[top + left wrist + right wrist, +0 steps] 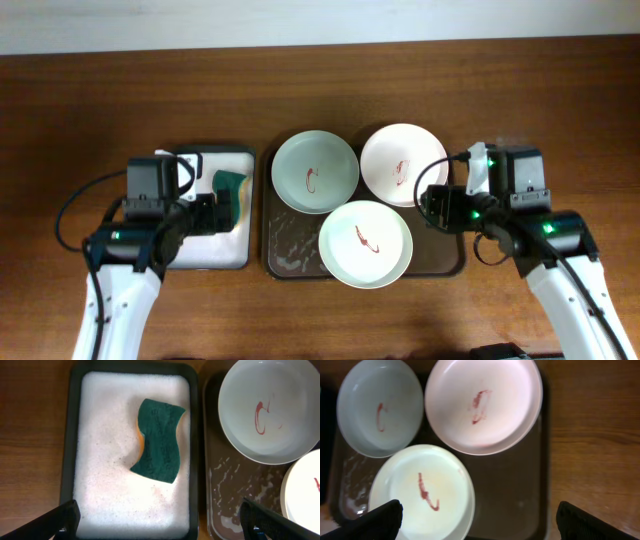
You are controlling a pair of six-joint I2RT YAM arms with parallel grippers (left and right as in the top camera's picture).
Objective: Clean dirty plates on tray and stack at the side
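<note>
With left end effector point(162, 522) and right end effector point(480, 522) wide open and empty, plates point(364, 243) crowd rim-to-rim on sudsy tray point(290, 262); one lifted could slip or knock neighbours.

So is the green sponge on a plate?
No, the sponge lies on white foam inside the small tray.

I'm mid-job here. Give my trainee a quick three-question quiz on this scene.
1. True or false: all three plates on the brown tray carry a red smear.
2. The green sponge lies: A) on a plate; B) in the sudsy white-lined tray; C) on the bare table.
3. Fill in: the left gripper and the right gripper are both ____.
Key: 1 true; 2 B; 3 open.
</note>
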